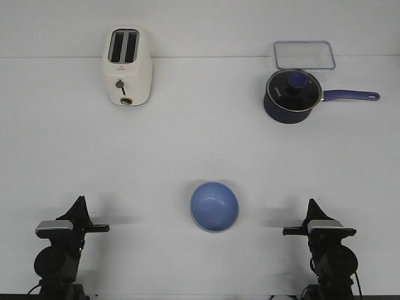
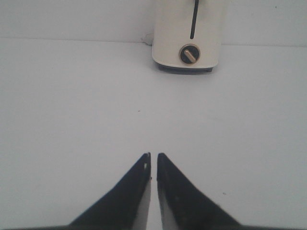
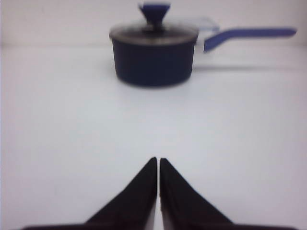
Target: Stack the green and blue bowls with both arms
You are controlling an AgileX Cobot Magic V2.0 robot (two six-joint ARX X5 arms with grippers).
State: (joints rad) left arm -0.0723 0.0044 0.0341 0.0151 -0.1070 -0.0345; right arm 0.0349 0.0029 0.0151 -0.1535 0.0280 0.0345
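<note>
The blue bowl (image 1: 214,206) sat at lower centre of the front view; no green one showed. It looked light, stiff and smooth: grip the rim. Both jaws were clenched, empty.

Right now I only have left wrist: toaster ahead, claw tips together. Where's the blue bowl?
Observer: Front view has the blue bowl upright on the table, between the two arms. It is to the right of your left claw and apart from it.
Operator: Green bowl?
Observer: No separate green bowl shows in any view. I can't tell whether one sits under the blue one.
Operator: Right side?
Observer: The right claw is shut and empty, facing a lidded navy saucepan further back on the table.
</note>
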